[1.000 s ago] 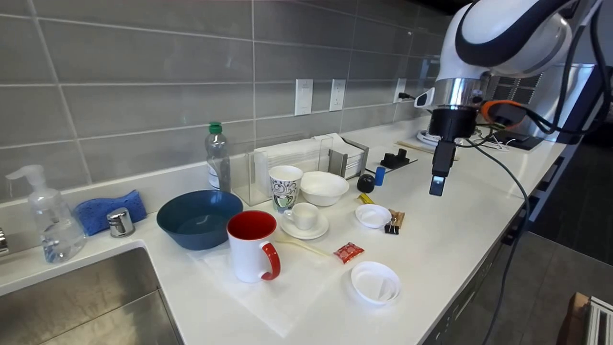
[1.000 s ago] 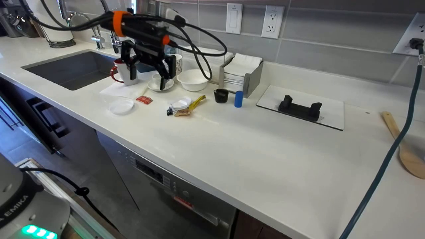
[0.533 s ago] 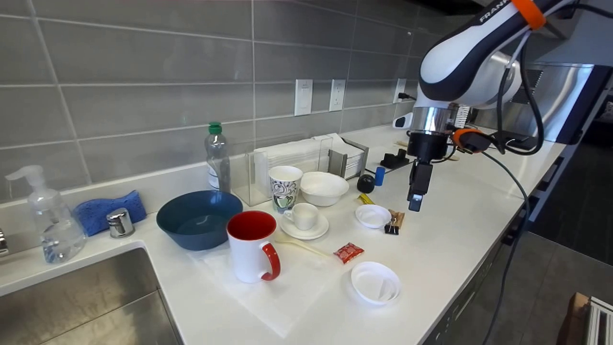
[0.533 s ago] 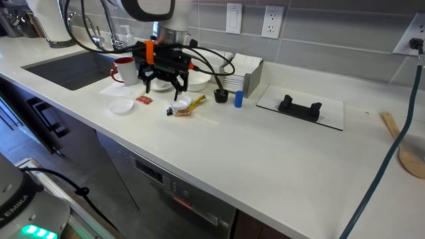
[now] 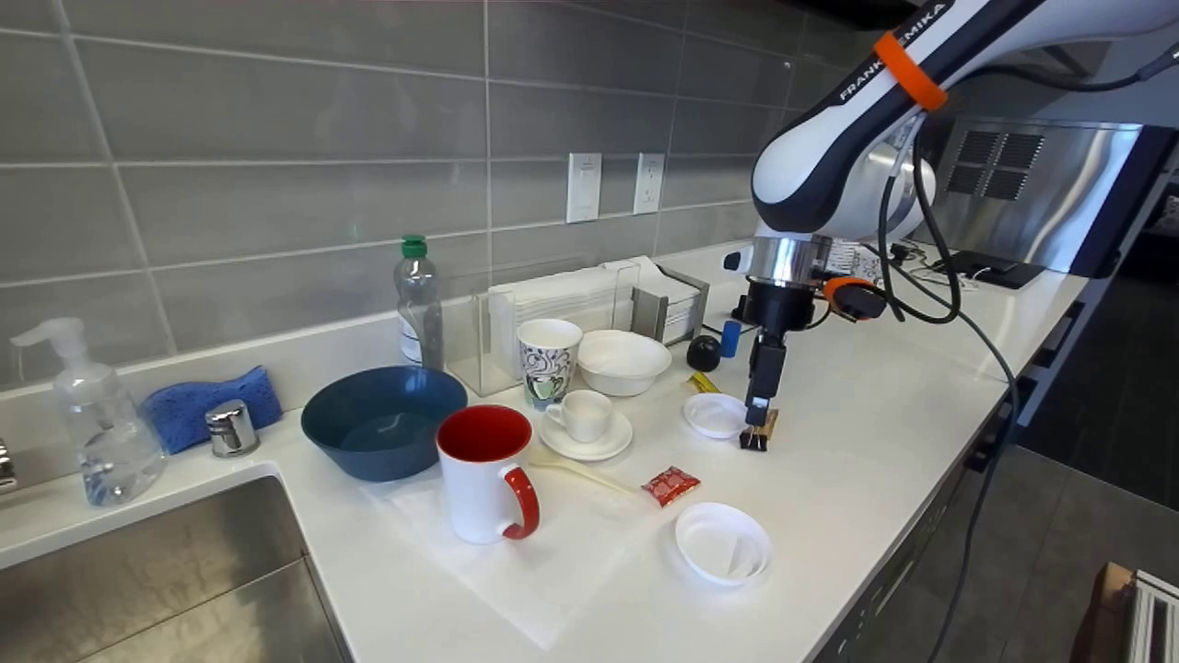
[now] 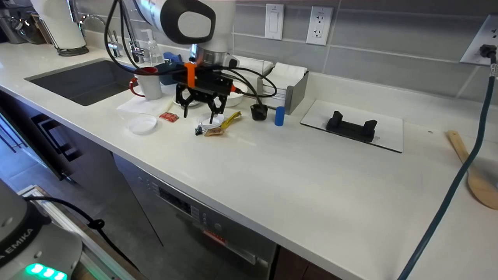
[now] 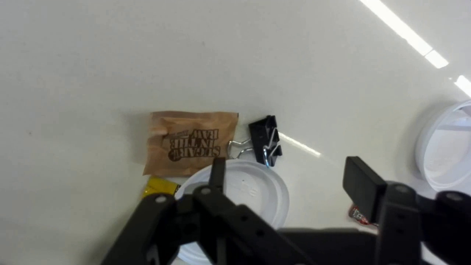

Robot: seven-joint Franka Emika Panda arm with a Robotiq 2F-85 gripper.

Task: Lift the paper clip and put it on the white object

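Gaping wide — pincer (image 7: 286, 171) near black clip (image 7: 260, 137) — but apart

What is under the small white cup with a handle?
A white saucer, partly showing around the white cup in an exterior view. Its middle, covered by the cup, cannot be seen.

Brown packet (image 7: 191, 141) and white dish (image 7: 255, 189) crowd the paper clip (image 7: 259, 138); counter (image 7: 327, 106) opposite is free.

Brown packet (image 7: 189, 142) reads "SUGAR IN THE RAW", arm (image 5: 843, 138) "FRANK", base (image 6: 52, 243) "EMIKA"
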